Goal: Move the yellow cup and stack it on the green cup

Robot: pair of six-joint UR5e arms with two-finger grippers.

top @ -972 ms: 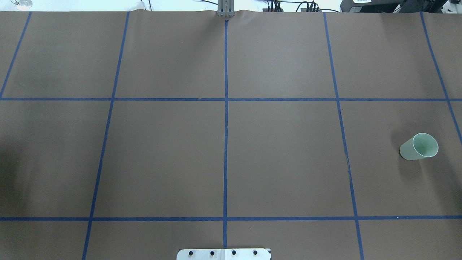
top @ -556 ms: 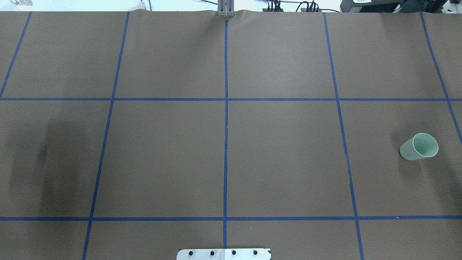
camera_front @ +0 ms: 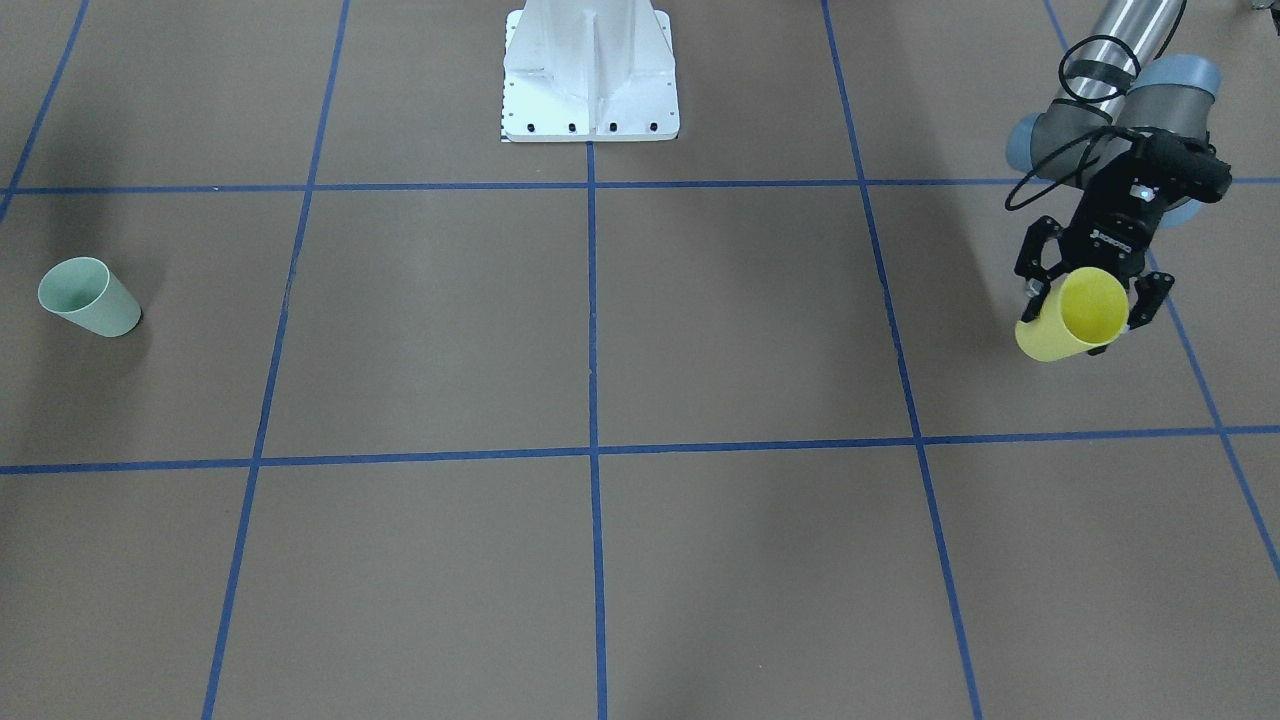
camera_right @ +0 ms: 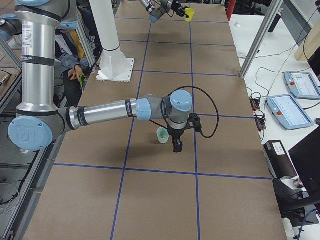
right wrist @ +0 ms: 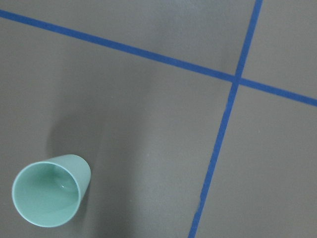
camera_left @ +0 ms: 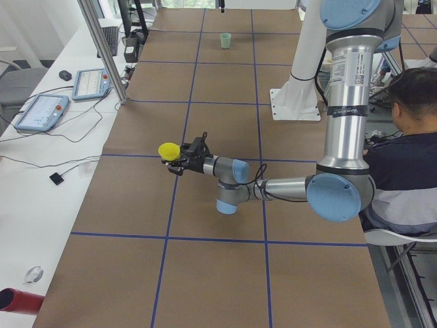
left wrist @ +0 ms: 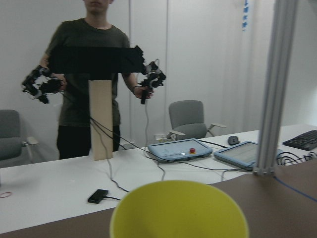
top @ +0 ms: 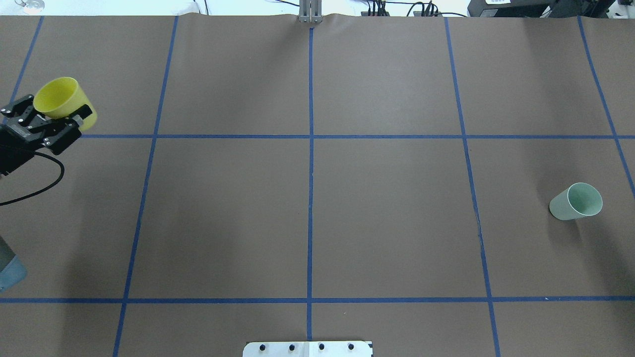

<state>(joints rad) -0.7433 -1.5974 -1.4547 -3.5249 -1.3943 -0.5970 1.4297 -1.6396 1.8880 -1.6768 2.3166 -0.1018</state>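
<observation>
My left gripper (camera_front: 1088, 303) is shut on the yellow cup (camera_front: 1072, 318) at its rim and holds it upright above the table, at the far left of the overhead view (top: 52, 110). The yellow cup (top: 58, 95) fills the bottom of the left wrist view (left wrist: 178, 210). The green cup (top: 575, 201) stands upright on the table at the far right; it also shows in the front view (camera_front: 88, 297) and the right wrist view (right wrist: 48, 194). My right gripper (camera_right: 177, 146) hangs just beside the green cup (camera_right: 163, 135); I cannot tell whether it is open or shut.
The white robot base (camera_front: 590, 75) stands at the table's middle near edge. Blue tape lines grid the brown table (top: 387, 213). A seated operator (camera_left: 403, 137) is by the robot. A side table with tablets (camera_left: 41, 109) and metal posts (camera_right: 260, 40) runs along the far edge.
The left gripper with the yellow cup has come into the overhead view at the left edge, where only its shadow showed before. The green cup has not moved.
</observation>
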